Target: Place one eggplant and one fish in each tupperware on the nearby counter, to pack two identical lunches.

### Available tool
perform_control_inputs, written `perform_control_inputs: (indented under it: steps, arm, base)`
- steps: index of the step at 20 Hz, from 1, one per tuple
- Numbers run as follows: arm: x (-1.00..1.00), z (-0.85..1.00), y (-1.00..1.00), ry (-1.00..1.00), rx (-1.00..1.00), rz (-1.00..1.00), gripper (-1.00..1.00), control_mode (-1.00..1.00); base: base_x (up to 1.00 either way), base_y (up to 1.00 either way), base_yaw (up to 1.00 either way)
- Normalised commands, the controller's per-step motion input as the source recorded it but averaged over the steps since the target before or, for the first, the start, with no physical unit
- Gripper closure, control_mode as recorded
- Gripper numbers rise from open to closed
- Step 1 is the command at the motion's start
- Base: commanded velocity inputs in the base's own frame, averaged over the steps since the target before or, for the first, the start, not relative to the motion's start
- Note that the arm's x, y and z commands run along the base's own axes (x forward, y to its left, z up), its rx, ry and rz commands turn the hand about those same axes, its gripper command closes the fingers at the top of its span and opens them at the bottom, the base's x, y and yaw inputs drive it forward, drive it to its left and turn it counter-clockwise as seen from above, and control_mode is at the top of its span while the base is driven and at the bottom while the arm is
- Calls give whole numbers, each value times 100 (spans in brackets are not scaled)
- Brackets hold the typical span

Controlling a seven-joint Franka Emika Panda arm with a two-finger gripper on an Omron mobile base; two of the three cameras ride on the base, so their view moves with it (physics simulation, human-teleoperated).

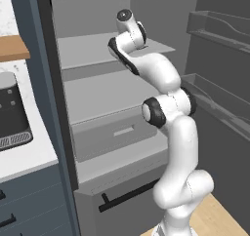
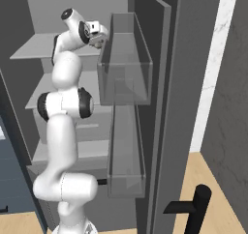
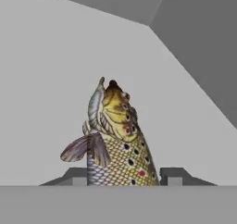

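The fridge (image 1: 97,108) stands open, the arm reaching onto its upper shelf (image 1: 88,52). There the gripper (image 3: 122,181) has its jaws drawn in on either side of a fish (image 3: 115,140), apparently clamped on its body. I'd lift straight up first, then back out slowly, clear of the door bins (image 2: 125,59).

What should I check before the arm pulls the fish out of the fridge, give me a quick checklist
1. Fish between the fingertips: ok, a tip stands on each side of its body.
2. Hand firmly clamped on the fish: cannot tell, contact points hidden.
3. Fish lifted off the fridge shelf: cannot tell.
4. Way out past the door bins: ok, fridge door stands open.
5. Counter near for the drop: ok, just left of the fridge.
6. Tupperware ready: cannot tell.
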Motion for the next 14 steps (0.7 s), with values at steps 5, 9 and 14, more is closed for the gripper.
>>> perform_control_inputs:
  steps: [5, 9, 14]
  arm:
    - [-76, 20, -4, -5, 11, 0, 100, -100]
    - [-100, 33, 0, 6, 23, -2, 100, -100]
    - [-100, 2, 6, 5, 13, -15, 100, -100]
  base:
    - [0, 0, 0]
    - [0, 0, 0]
    - [0, 0, 0]
